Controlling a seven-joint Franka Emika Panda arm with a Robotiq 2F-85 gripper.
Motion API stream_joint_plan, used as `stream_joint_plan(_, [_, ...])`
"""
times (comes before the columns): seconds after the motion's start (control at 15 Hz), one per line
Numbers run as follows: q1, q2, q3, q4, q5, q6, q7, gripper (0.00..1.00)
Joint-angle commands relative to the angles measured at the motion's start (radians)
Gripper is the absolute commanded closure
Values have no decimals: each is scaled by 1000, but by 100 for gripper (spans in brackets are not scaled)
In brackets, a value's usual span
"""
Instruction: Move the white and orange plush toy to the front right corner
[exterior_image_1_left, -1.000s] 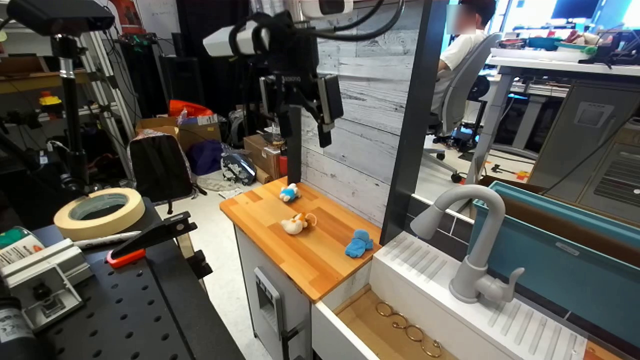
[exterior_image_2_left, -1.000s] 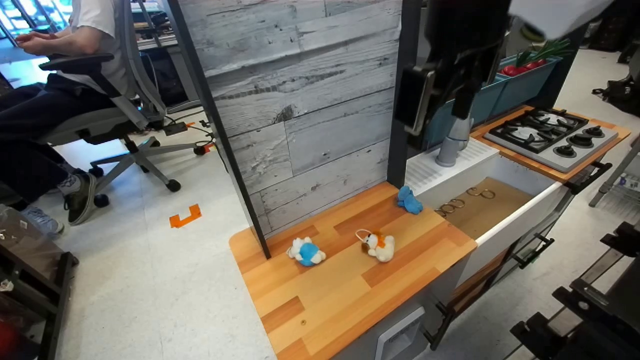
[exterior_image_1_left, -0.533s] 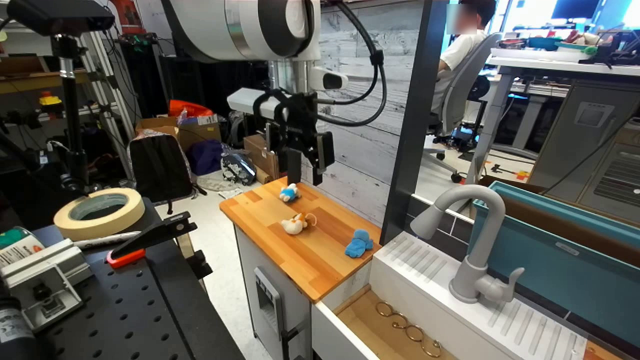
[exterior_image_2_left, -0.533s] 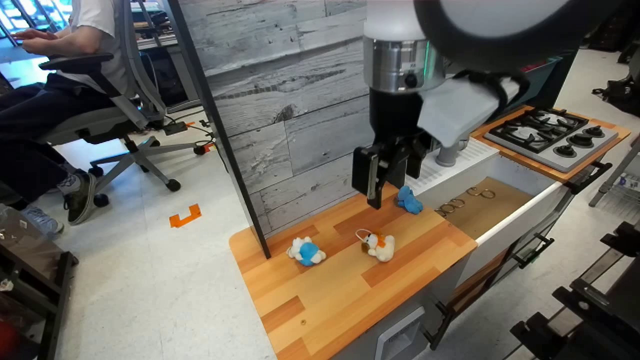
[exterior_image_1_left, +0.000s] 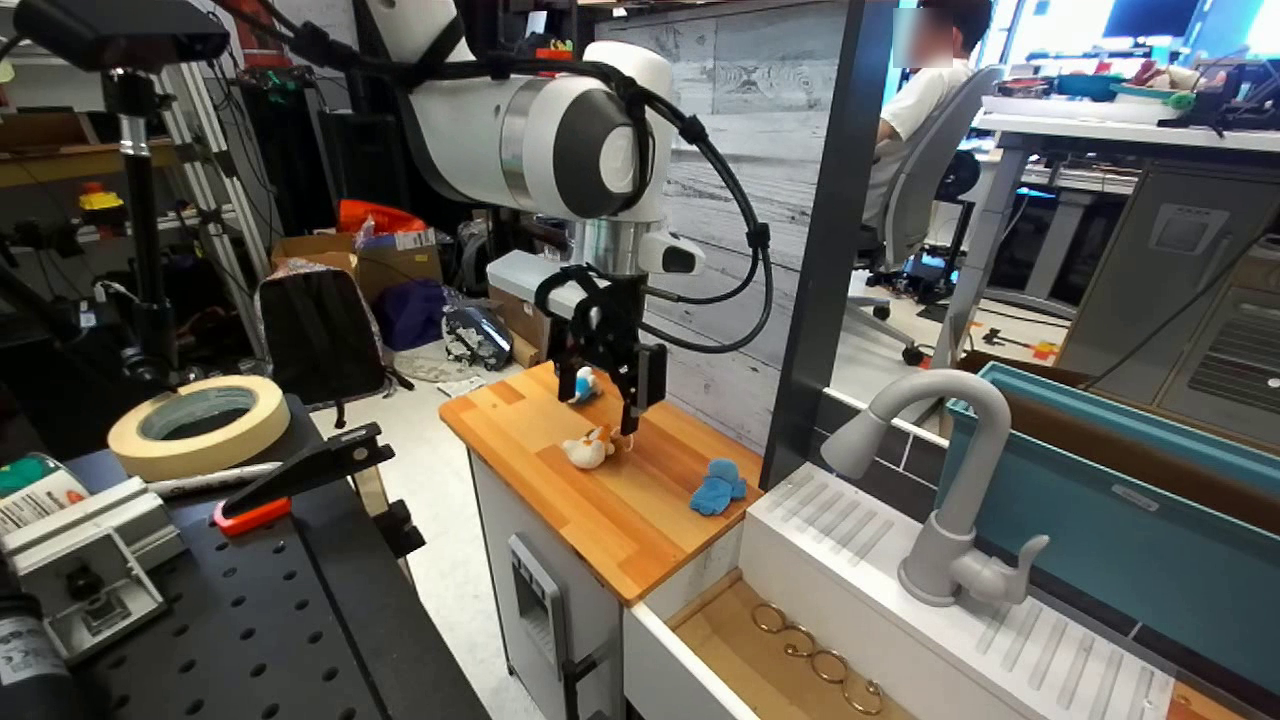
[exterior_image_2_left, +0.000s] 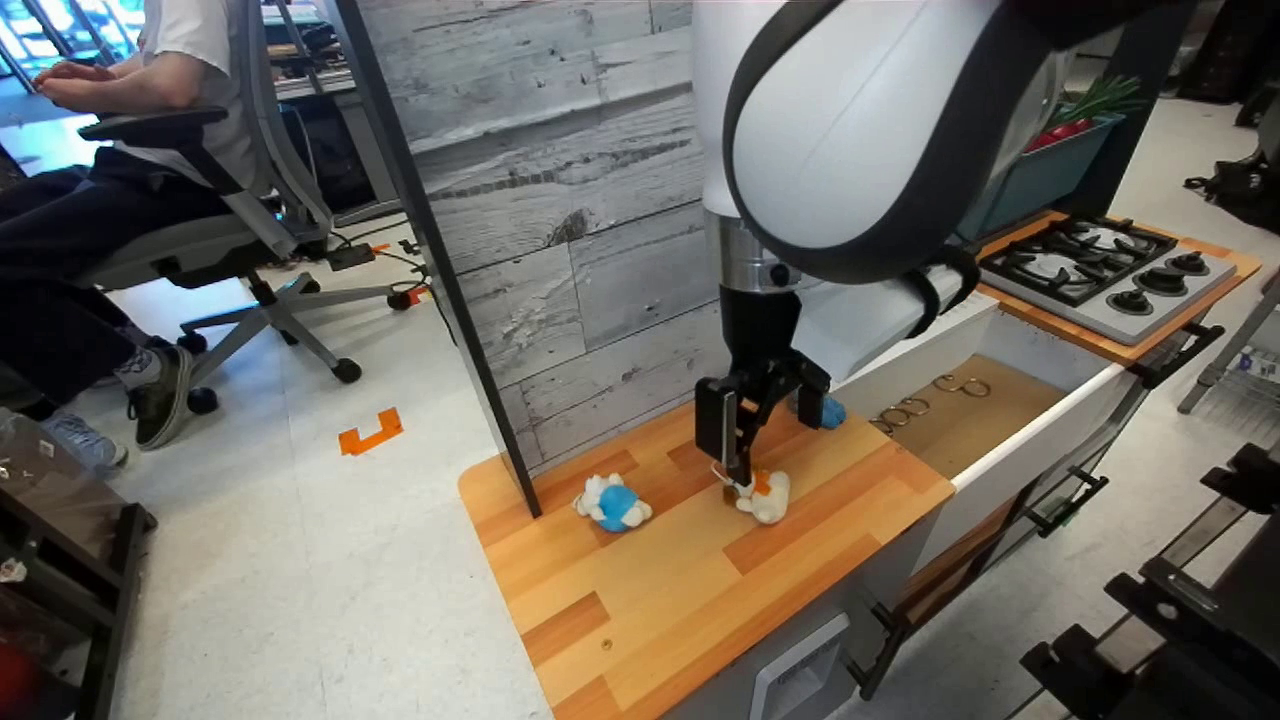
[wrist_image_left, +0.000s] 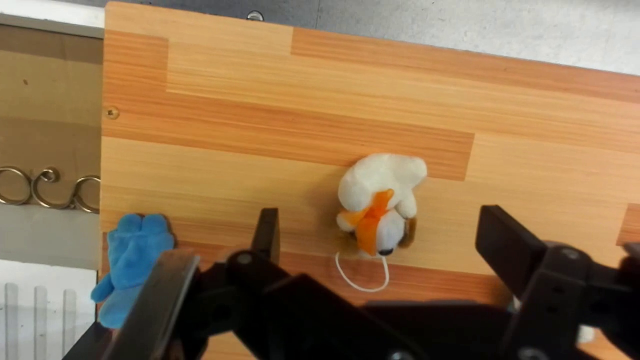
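Note:
The white and orange plush toy (exterior_image_1_left: 585, 453) lies on the wooden countertop (exterior_image_1_left: 520, 440), near its middle. It also shows in an exterior view (exterior_image_2_left: 768, 502), partly covered by a finger. In the wrist view the toy (wrist_image_left: 382, 181) has a white loop at its head. My gripper (exterior_image_1_left: 598, 408) is open and empty, low over the countertop at the toy's wall side. In the wrist view the fingers of the gripper (wrist_image_left: 379, 222) stand apart on either side of the toy's head, not touching it. The front right corner (exterior_image_1_left: 632, 582) is beside the sink; it shows in the wrist view (wrist_image_left: 117, 17).
A blue plush toy (exterior_image_1_left: 718, 487) lies at the sink-side edge near the wall. A blue and white plush (exterior_image_2_left: 612, 505) lies toward the opposite end, partly behind a finger in an exterior view (exterior_image_1_left: 586, 385). A wood-panel wall (exterior_image_2_left: 600, 330) backs the countertop. The sink (exterior_image_1_left: 690, 650) adjoins it.
The arm has come down from high above the countertop, and the gripper is now low by the toy. The toys have not moved. The gripper stays open.

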Motion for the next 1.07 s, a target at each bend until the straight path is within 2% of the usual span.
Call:
stream_joint_plan(0.0, [-9, 64, 19, 115, 56, -105, -64, 0])
stream_joint_plan(0.93, [25, 278, -14, 405, 58, -323, -32, 0])
stream_joint_plan(1.0, [28, 291, -17, 424, 56, -331, -30, 9])
